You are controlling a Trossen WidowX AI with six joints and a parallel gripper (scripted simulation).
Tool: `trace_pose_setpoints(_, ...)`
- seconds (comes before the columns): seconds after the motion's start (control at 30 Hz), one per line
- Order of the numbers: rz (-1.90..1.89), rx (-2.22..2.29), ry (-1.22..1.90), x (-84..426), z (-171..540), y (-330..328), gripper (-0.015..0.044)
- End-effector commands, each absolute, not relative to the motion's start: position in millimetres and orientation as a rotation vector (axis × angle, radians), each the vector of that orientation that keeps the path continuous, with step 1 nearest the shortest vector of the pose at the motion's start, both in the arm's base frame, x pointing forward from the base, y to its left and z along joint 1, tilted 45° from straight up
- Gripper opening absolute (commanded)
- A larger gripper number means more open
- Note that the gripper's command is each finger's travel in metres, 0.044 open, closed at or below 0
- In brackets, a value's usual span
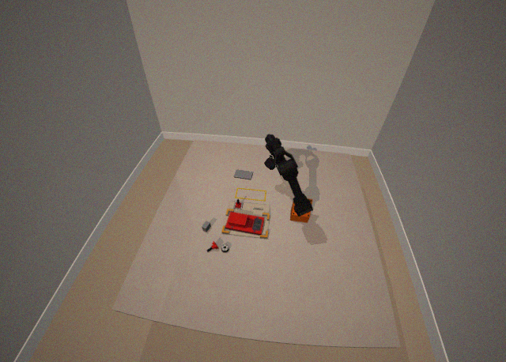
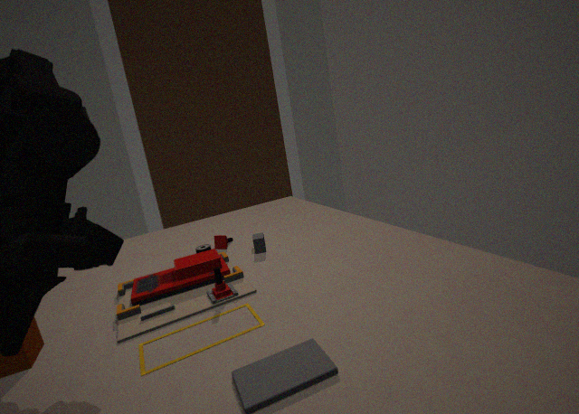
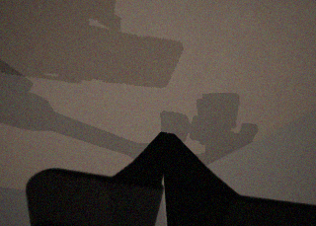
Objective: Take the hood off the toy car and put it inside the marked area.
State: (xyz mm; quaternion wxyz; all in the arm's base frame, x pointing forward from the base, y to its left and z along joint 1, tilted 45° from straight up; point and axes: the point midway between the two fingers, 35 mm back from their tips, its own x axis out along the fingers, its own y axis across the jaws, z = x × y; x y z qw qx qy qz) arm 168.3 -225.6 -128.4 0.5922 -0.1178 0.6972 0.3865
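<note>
The toy car (image 1: 245, 222) (image 2: 180, 278) is red, with a raised red block (image 1: 237, 218) (image 2: 198, 260) at one end and a dark grey patch (image 1: 257, 224) (image 2: 147, 284) at the other. The block looks like the hood, but I cannot tell for certain. The marked area (image 1: 251, 189) (image 2: 141, 359) is a yellow outline beside the car's board, with nothing inside it. My gripper (image 3: 165, 139) is shut, its fingertips meeting, and holds nothing. It is up in the air, away from the car; its tips are hard to make out in the top and exterior views.
A pale board (image 1: 245, 234) (image 2: 186, 308) with orange corner brackets surrounds the car; a red piece with a black upright (image 1: 238, 204) (image 2: 219, 289) stands on it. A grey slab (image 1: 243, 174) (image 2: 285, 373) lies beyond the outline. A grey block (image 1: 206, 226) (image 2: 259, 243), a wheel (image 1: 224, 247) and a red-black piece (image 1: 213, 246) lie opposite.
</note>
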Motion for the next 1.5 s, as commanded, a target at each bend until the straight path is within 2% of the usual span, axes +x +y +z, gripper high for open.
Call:
trace_pose_setpoints(0.0, 0.894, -0.272, 1.621, 170, -127, -225, 0.0026)
trace_pose_setpoints(0.23, 0.749, -0.163, 1.573, 238, -87, -186, 0.021)
trace_pose_setpoints(0.53, 0.634, 0.042, 1.495, 313, -24, -103, 0.044)
trace_pose_setpoints(0.77, 0.613, 0.236, 1.474, 341, 33, -24, 0.044)
trace_pose_setpoints(1.07, 0.663, 0.535, 1.5, 338, 103, 74, 0.044)
trace_pose_setpoints(1.47, 0.667, 0.555, 1.505, 334, 106, 79, 0.044)
